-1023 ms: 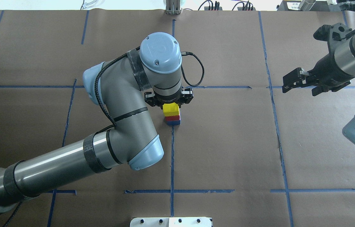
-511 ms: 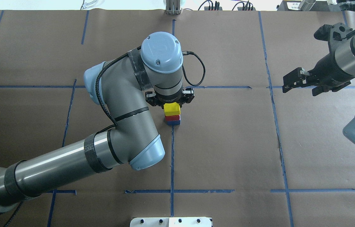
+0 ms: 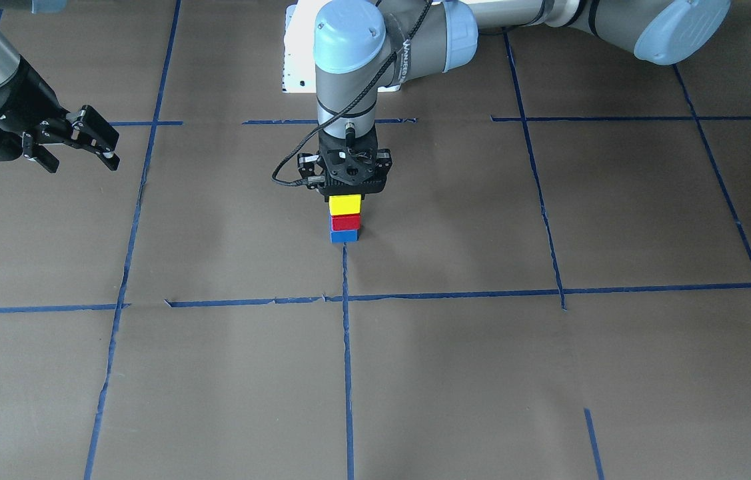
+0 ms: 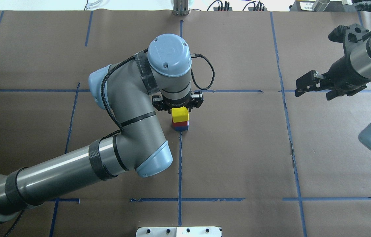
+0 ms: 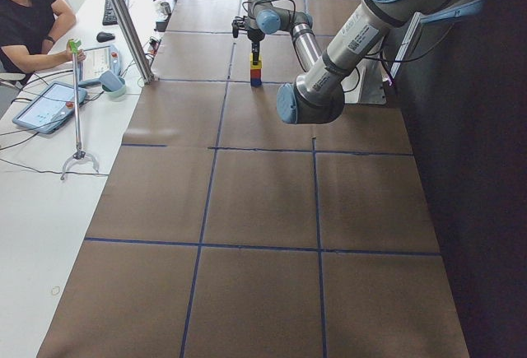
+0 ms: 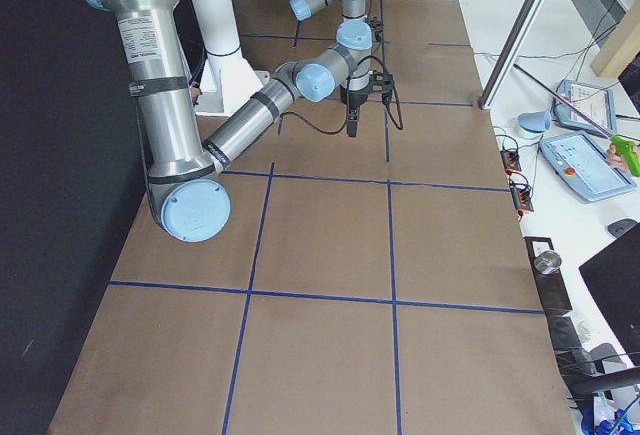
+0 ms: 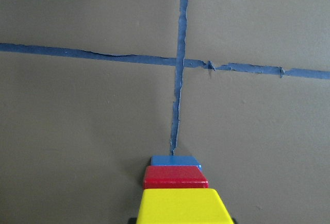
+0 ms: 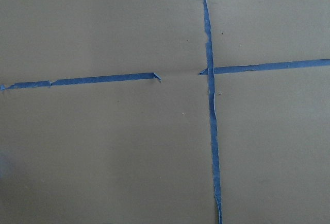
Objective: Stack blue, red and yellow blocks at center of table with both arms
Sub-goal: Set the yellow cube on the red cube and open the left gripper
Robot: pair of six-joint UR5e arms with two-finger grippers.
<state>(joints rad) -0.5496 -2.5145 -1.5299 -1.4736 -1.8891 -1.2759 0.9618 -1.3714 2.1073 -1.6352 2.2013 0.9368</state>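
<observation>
A stack stands at the table's center on a blue tape line: blue block (image 4: 181, 128) at the bottom, red block (image 4: 180, 124) on it, yellow block (image 4: 180, 115) on top. The stack also shows in the front view, with yellow (image 3: 345, 205), red (image 3: 345, 223) and blue (image 3: 344, 236). My left gripper (image 3: 346, 199) points straight down over the stack and is opening around the yellow block, which fills the bottom of the left wrist view (image 7: 180, 206). My right gripper (image 4: 307, 86) is open and empty, far off at the table's right side.
Blue tape lines (image 4: 180, 164) divide the brown paper table cover into squares. A white mounting plate (image 4: 178, 231) sits at the near table edge. In the exterior left view an operator (image 5: 25, 12) sits at a side desk with tablets.
My left gripper and the yellow block have shifted very slightly to the right above the red block. The right arm has not moved.
</observation>
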